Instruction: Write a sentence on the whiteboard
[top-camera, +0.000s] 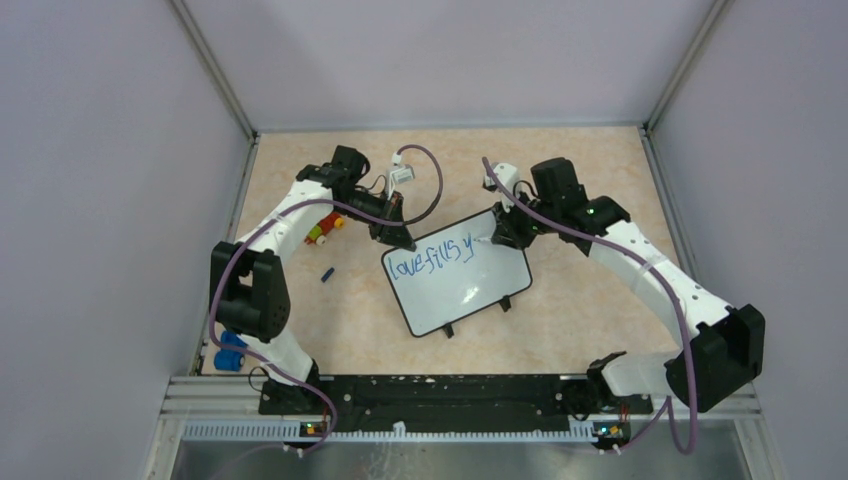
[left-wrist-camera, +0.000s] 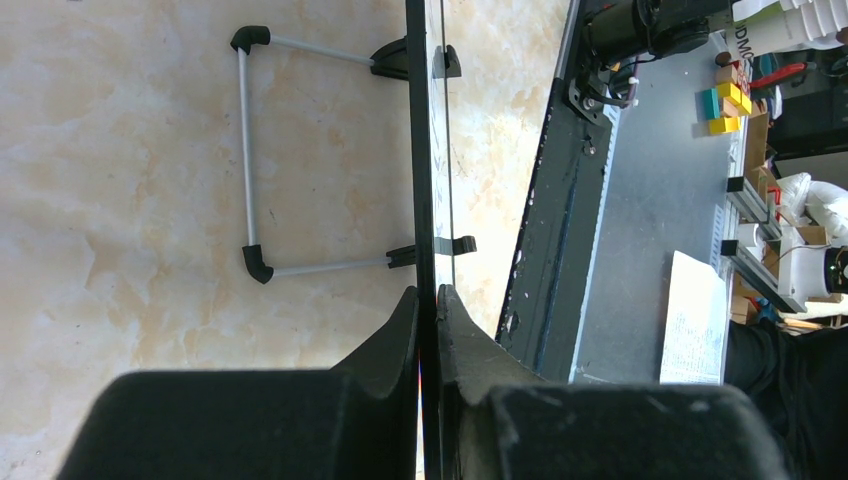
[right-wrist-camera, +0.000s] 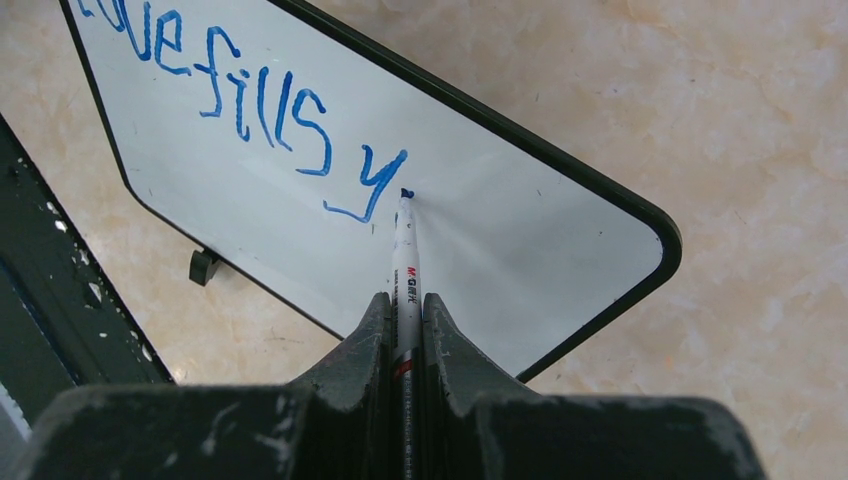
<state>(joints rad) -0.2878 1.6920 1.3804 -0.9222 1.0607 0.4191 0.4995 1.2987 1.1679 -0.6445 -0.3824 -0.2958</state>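
The whiteboard (top-camera: 460, 290) stands tilted on its black feet at the table's middle. Blue lettering (top-camera: 432, 258) on it reads "love fills y"; it also shows in the right wrist view (right-wrist-camera: 250, 110). My left gripper (top-camera: 400, 238) is shut on the whiteboard's top left edge, seen edge-on as a black frame (left-wrist-camera: 422, 180) between the fingers (left-wrist-camera: 395, 330). My right gripper (top-camera: 500, 236) is shut on a white marker (right-wrist-camera: 405, 265), whose blue tip touches the board just right of the "y".
A dark blue marker cap (top-camera: 327, 273) lies on the table left of the board. Colourful toy pieces (top-camera: 325, 228) lie under the left arm. A blue object (top-camera: 230, 352) sits by the left arm's base. Grey walls enclose the table.
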